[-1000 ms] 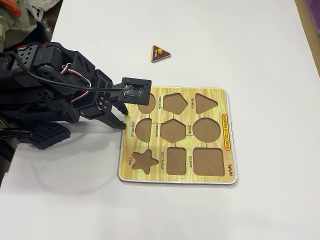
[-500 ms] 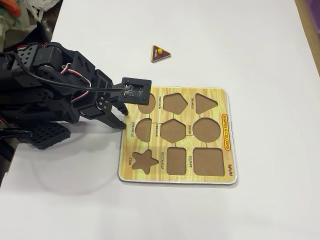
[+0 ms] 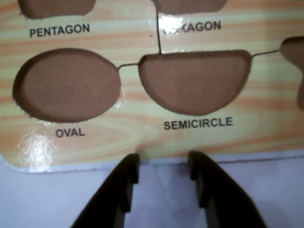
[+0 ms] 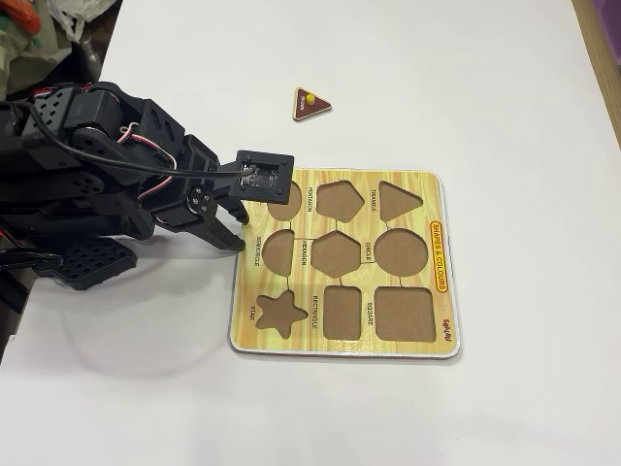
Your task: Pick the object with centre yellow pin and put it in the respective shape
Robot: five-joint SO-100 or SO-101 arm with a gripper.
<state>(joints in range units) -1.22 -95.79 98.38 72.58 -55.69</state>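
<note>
A brown triangular piece [image 4: 310,101] with a yellow centre pin lies on the white table, beyond the shape board's far edge. The wood-patterned shape board [image 4: 441,316] has empty cutouts, with the triangle cutout [image 4: 400,201] at its far right corner. My gripper [image 4: 236,236] hovers at the board's left edge, open and empty. In the wrist view the gripper [image 3: 164,159] has its two black fingers apart just off the board's edge [image 3: 142,142], facing the semicircle cutout [image 3: 194,83] and the oval cutout [image 3: 69,85]. The triangular piece is out of the wrist view.
The arm's black body [image 4: 87,146] fills the left side of the fixed view. Clutter sits at the far left corner [image 4: 39,24]. White table surrounds the board on all sides.
</note>
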